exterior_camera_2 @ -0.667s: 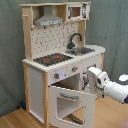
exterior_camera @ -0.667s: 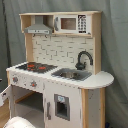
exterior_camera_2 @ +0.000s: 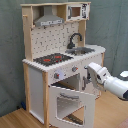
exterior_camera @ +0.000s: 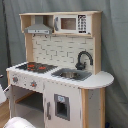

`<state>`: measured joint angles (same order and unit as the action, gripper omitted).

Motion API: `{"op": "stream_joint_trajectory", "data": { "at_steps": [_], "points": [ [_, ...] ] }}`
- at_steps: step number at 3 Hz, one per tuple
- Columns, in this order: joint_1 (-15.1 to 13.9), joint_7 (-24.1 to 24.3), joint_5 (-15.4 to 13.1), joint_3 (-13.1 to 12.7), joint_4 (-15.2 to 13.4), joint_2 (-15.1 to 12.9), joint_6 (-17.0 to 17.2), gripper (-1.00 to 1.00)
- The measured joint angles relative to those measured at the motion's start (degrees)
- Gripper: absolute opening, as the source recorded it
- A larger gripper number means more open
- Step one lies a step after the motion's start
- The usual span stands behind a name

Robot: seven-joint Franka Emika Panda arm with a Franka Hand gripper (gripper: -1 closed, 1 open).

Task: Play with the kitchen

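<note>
The kitchen (exterior_camera: pixel 60 55) is a tall toy of pale wood and white panels, seen in both exterior views. On its counter are a black-red hob (exterior_camera_2: pixel 52 59), a grey sink (exterior_camera_2: pixel 81 50) and a black faucet (exterior_camera_2: pixel 74 39). A hood (exterior_camera_2: pixel 49 21) hangs above. The oven door (exterior_camera_2: pixel 70 102) stands swung open toward the front. My gripper (exterior_camera_2: pixel 88 76) is above the door's upper right corner, by the knob panel (exterior_camera_2: pixel 65 73), on the end of the white arm (exterior_camera_2: pixel 112 82). Whether it touches the door cannot be made out.
A toy microwave (exterior_camera: pixel 72 23) sits in the top shelf. A grey curtain (exterior_camera_2: pixel 115 25) hangs behind the kitchen. The floor (exterior_camera_2: pixel 15 120) is wood. A white rounded shape (exterior_camera: pixel 15 122) lies at the first exterior view's bottom left.
</note>
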<state>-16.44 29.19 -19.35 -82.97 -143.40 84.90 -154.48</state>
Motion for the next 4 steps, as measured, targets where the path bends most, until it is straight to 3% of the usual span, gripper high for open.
{"op": "stream_joint_trajectory", "data": {
  "at_steps": [4],
  "points": [
    [0.1, -25.8, 0.0, 11.6, 0.2, 0.0, 0.2, 1.0]
  ]
}}
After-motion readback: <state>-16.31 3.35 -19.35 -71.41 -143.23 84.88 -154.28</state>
